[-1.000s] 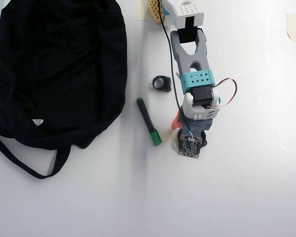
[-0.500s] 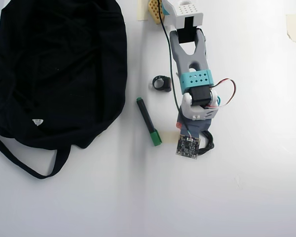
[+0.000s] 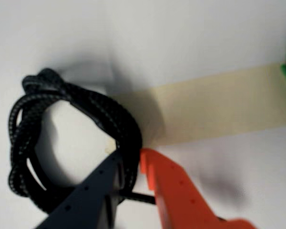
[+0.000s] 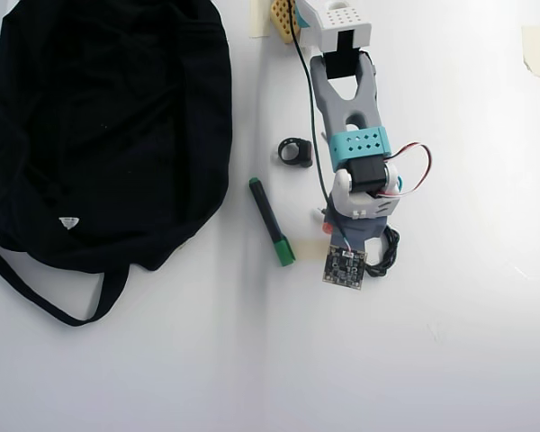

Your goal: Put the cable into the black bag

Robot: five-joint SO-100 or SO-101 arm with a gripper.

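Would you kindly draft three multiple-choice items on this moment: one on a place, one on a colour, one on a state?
1. In the overhead view, the marker lies
A. on the black bag
B. between the bag and the arm
C. right of the arm

2. In the wrist view, the two fingers are
A. orange and dark grey-blue
B. both white
C. green and yellow

3. The gripper is
A. open, clear of everything
B. shut on the marker
C. shut on the cable

Key: 1 B, the marker lies on the table right of the bag and left of the arm. 2 A, the orange finger faces the dark one. 3 C, both fingers pinch a strand of the braided loop.
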